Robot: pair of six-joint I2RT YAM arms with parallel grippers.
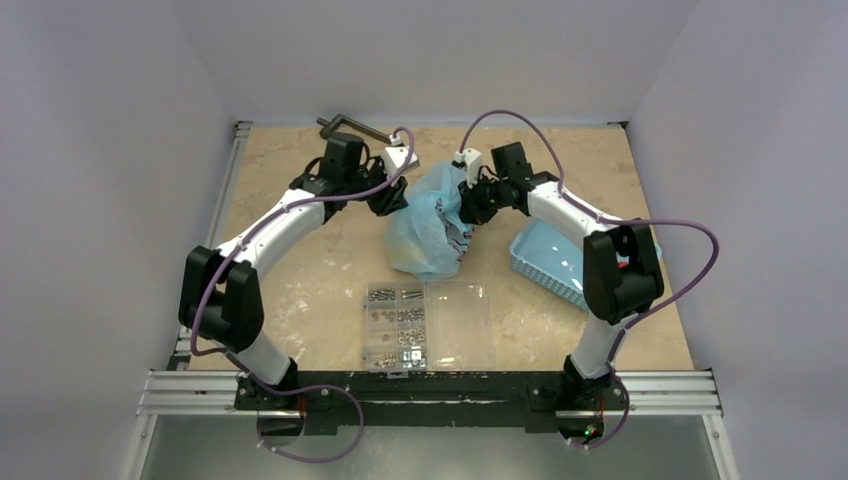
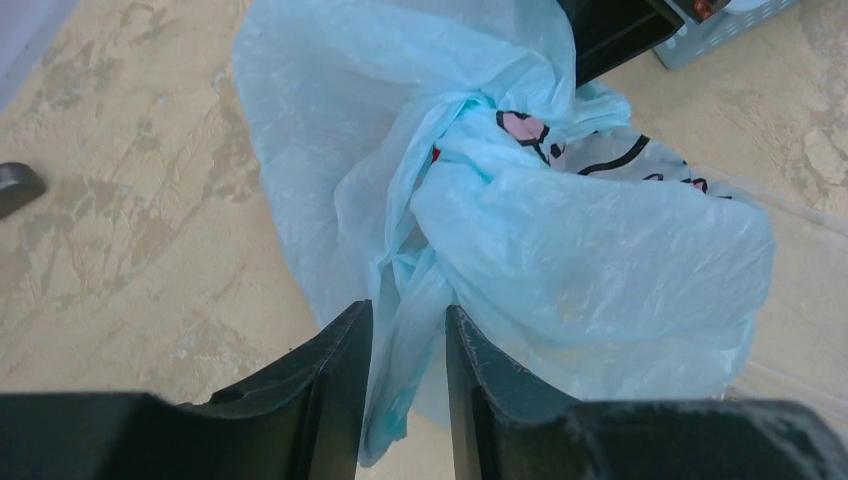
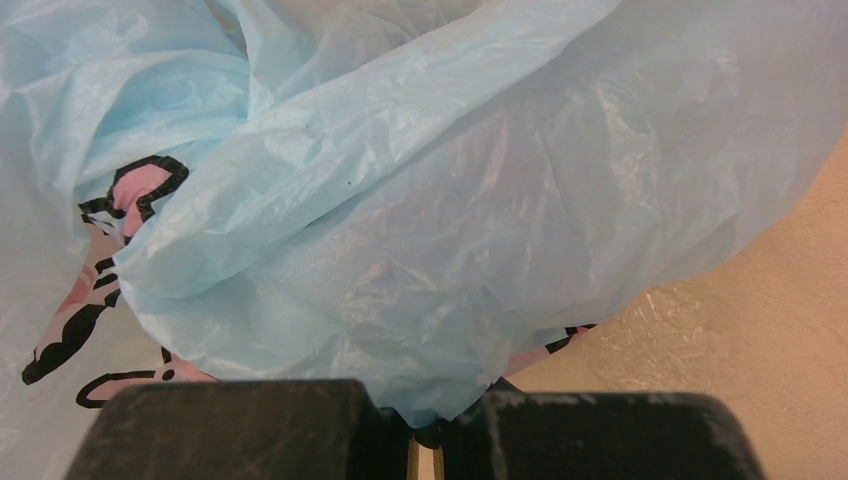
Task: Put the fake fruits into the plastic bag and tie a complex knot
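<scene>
Fruit lies nowhere loose on the table (image 1: 300, 290) — presumably all bagged. The bag (image 1: 425, 225) sits mid-table between both arms, its top twisted into a knot (image 2: 455, 110), likely unfinished. The left gripper (image 2: 406, 315) stands narrowly apart, a strand running through; the right gripper (image 3: 415, 420) is closed, pinching bag plastic.

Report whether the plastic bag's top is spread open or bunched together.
Bunched together: the plastic bag narrows into a twisted neck in the left wrist view, no open mouth showing.
</scene>
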